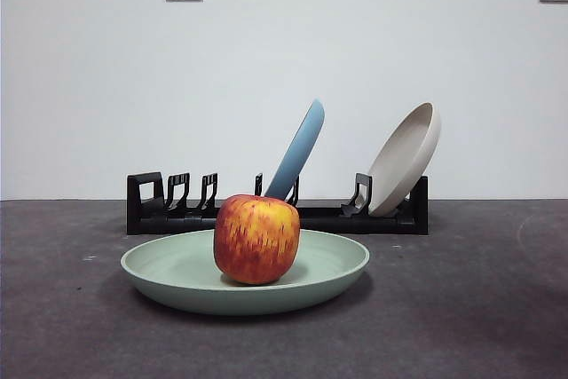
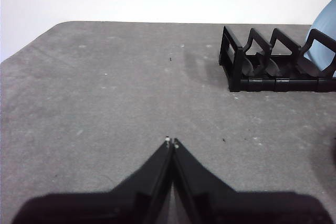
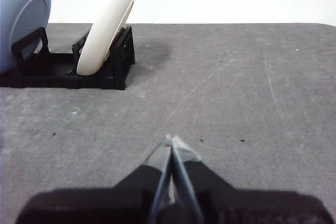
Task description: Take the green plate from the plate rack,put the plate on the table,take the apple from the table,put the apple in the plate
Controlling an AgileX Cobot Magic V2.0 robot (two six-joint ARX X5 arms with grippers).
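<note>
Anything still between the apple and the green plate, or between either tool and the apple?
Nothing between them: the apple already sits in the green plate on the table. Left tool and right tool are both shut, holding nothing, over bare table; neither wrist view shows the apple.

— What's the surface?
— A dark grey, mottled table (image 1: pixel 497 308) running back to a white wall.

— What sits straight on it?
— Two things. Near the front, a green plate (image 1: pixel 177 272) lies flat. Behind it, a black rack (image 1: pixel 146 206) stands along the wall side, clear of the plate.

— Anything else touching the tabletop?
— In the wrist views, only the rack's ends (image 2: pixel 236 66) (image 3: pixel 113 66), some pale specks and faint curved scratches.
</note>
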